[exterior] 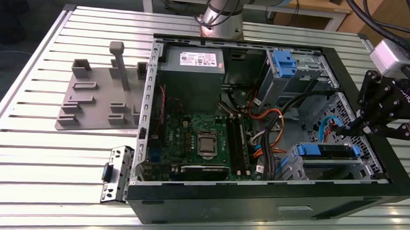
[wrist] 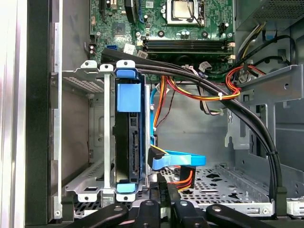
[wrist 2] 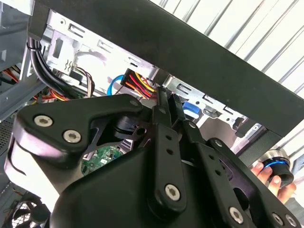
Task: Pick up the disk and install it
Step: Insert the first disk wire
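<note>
The disk sits edge-on in the drive cage of the open computer case, blue rails showing. The gripper hovers at the case's edge on the exterior view's right, fingers nearly closed, most likely holding something. Judged step: installation near complete; the next move calls for plugging the cable connector into the disk.

An open black computer case lies on the slatted desk, its green motherboard exposed at the frame's centre. A grey slotted stand sits at upper left, beside a grey power supply box.
</note>
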